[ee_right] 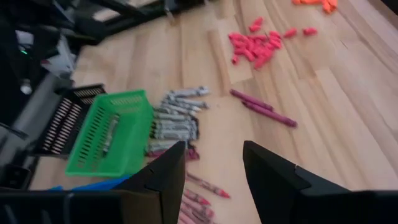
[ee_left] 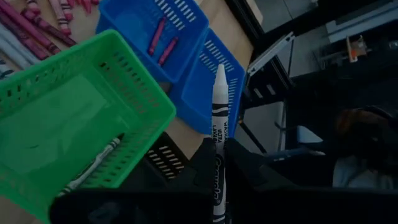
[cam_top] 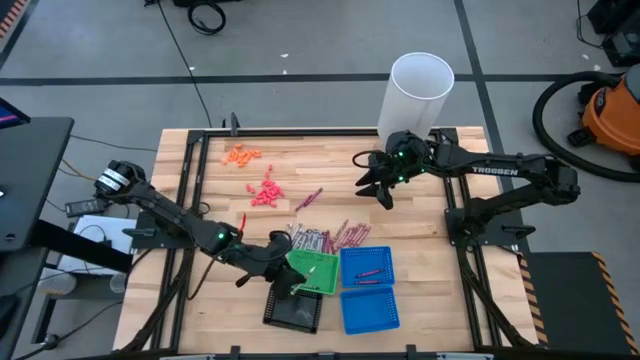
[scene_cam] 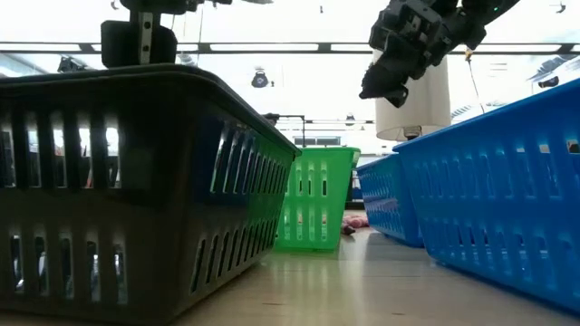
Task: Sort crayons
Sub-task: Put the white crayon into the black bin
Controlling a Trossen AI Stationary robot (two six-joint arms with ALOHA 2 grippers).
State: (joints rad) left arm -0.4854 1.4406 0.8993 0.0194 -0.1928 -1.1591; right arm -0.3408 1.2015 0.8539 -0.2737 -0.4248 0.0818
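Nearest thing: black plastic basket with slotted walls, filling the near side of the low view; beside it stand a green slotted plastic basket and two blue slotted plastic baskets.
Left gripper: left gripper is pressed together on one grey-silver paper-wrapped crayon, pinched near its lower end, tip pointing away from the wrist; it hangs over the green basket and the black one.
Right gripper: right gripper has its fingers spread and holds nothing; it waits high over the far right part of the table, near a tall white cylinder.
Crayons on table: heap of short grey-silver and dark red wax crayons lies just behind the baskets; two dark red ones lie apart, closer to the coral-pink bits.
Already sorted: one grey crayon in the green basket, a few dark red crayons in the far blue basket.
Handling, as I judge: each crayon is light and stiff but snaps easily; the paper gives grip, the round body may roll. Best to take it across the middle, with soft pressure.
Surface: pale wooden plank table inside a black metal frame.
Room: grey floor, cables, an orange vacuum cleaner.
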